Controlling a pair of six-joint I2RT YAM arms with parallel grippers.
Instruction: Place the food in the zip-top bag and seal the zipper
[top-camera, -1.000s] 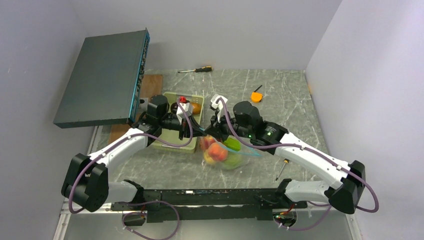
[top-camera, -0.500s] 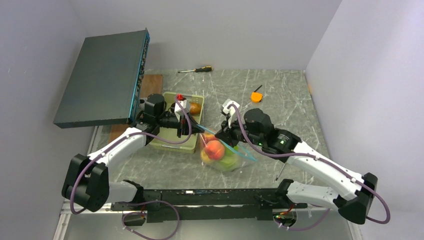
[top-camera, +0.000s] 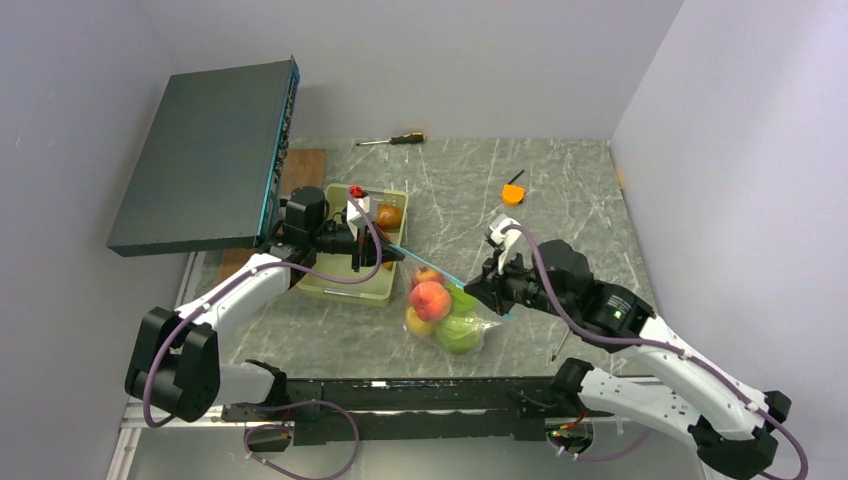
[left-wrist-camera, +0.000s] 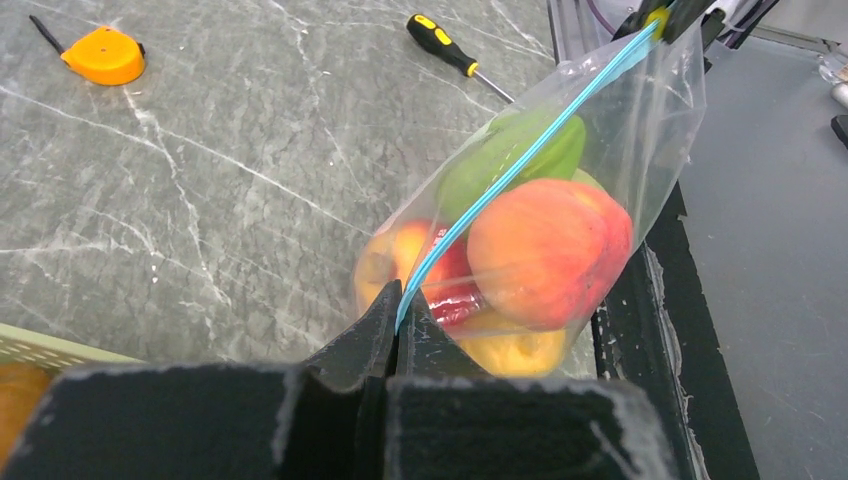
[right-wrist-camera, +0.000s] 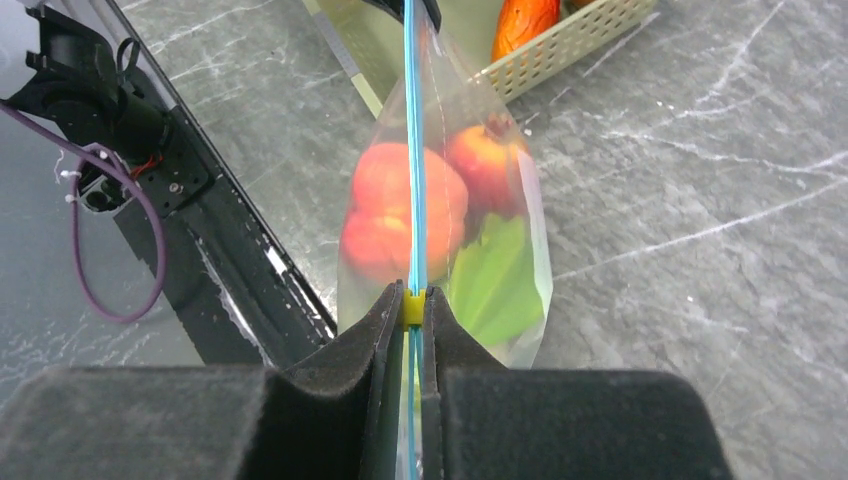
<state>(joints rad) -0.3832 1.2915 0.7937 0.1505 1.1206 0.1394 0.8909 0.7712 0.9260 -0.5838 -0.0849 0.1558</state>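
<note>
High rear overview looking down, two close wrist views facing along the shared zipper (right-wrist-camera: 413, 150)

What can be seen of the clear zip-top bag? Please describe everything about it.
The zip-top bag is clear, soft plastic and bulges with a red-orange peach, a green piece and a yellow piece. Its teal-blue zipper runs straight along the top edge, stretched between the left gripper, which holds one end with shut jaws, and the right gripper, which pinches the yellow slider. The bag hangs over the grey table, beside the pale green tray; whether its bottom touches the table cannot be told.
</note>
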